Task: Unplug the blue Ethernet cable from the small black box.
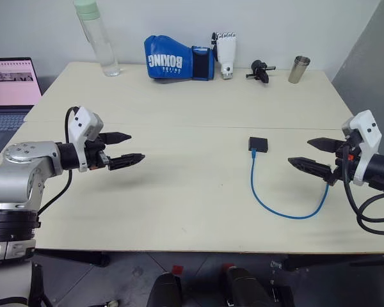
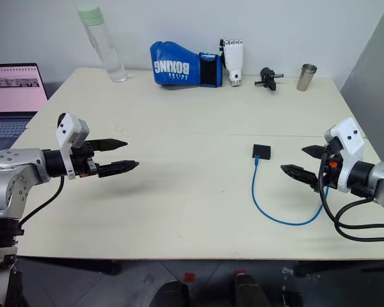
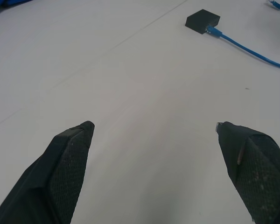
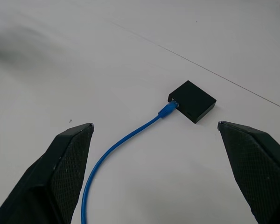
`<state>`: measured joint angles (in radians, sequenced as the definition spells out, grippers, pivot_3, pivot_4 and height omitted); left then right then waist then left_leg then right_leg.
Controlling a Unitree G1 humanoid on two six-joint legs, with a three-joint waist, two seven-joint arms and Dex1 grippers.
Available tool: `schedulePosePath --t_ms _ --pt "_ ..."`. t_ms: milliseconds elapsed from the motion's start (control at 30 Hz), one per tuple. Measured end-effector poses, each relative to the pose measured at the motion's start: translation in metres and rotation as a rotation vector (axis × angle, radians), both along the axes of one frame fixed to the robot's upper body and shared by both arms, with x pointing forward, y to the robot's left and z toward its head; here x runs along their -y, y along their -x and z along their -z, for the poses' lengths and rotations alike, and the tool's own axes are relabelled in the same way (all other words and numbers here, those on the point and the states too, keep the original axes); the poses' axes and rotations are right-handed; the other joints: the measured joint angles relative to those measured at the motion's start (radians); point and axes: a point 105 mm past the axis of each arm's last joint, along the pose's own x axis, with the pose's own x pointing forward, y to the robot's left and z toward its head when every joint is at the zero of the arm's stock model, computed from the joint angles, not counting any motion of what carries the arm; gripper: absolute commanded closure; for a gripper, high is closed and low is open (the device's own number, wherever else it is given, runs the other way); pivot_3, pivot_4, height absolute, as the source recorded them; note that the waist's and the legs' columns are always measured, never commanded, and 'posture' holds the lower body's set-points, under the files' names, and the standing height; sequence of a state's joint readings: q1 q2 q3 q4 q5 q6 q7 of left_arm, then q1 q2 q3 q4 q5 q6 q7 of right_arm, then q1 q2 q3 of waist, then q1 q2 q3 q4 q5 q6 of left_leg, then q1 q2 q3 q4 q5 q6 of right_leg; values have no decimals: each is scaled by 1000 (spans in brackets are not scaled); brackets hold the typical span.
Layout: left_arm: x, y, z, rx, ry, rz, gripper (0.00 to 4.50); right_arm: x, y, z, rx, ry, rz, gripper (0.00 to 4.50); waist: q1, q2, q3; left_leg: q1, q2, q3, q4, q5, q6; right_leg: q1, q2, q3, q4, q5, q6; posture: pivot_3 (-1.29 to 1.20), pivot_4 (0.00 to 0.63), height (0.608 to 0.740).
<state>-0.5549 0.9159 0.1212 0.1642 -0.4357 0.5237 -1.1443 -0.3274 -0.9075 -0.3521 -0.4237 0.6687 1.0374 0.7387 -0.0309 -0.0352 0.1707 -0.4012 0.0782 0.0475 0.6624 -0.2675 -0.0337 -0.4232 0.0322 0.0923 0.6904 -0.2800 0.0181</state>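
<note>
A: Task items and where they sit?

B: Small black box (image 1: pixel 258 144), flat on the cream table (image 1: pixel 179 109), right of centre in the head view. Blue Ethernet cable (image 1: pixel 275 208), one plug seated in the box's near edge; the cord runs toward the lower frame, curves right and ends near the right gripper.

A: Left gripper?

B: Left gripper (image 1: pixel 123 149), centre left of the head view, above bare table, well apart from box and cable. Fingers (image 3: pixel 67 158) spread wide, holding nothing.

A: Right gripper?

B: Right gripper (image 1: pixel 315 156), centre right of the head view, pointing toward the box, not touching it. Fingers (image 4: pixel 70 163) wide apart, empty; in its wrist view box and plug lie between them, further off.

A: Other items?

B: Along the upper edge of the table: clear bottle (image 1: pixel 98 35) with green cap, upper left; blue boxing glove (image 1: pixel 176 59); white robotic hand (image 1: pixel 226 54) beside it; black bolt-like gadget (image 1: pixel 260 70); steel cup (image 1: pixel 299 69), upper right. Laptop (image 1: pixel 9 89), open, at the left frame edge.
</note>
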Motion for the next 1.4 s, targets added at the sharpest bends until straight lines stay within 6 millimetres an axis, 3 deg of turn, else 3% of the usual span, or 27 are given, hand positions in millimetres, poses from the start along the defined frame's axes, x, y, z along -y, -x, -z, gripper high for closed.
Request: schedulePosePath --t_ms 600,833,933,1200,1400 --pt "4 -3 -4 14 1 12 20 0 1 8 -40 -24 27 0 0 0 0 0 0 0 0 0 0 0 0 0 1 0 0 0 150 740" --pt "19 -4 -4 30 20 58 20 -1 -12 10 -25 -74 152 0 0 -1 0 0 0 0 1 0 0 0 0 0 2 0 0 0 150 740" --pt "38 -2 -2 49 13 130 20 -16 -20 19 -48 -122 202 0 0 -1 0 0 0 0 1 0 0 0 0 1 4 0 0 0 150 740" --pt "91 8 15 74 -32 357 20 -86 -39 56 -150 -196 275 0 -1 0 -1 0 0 2 1 0 0 -2 0 2 6 0 0 0 150 740" --pt "100 7 22 109 -76 384 20 -79 -61 71 -134 -156 446 0 -1 0 -1 0 0 3 1 0 0 -2 0 3 6 0 0 0 150 740"
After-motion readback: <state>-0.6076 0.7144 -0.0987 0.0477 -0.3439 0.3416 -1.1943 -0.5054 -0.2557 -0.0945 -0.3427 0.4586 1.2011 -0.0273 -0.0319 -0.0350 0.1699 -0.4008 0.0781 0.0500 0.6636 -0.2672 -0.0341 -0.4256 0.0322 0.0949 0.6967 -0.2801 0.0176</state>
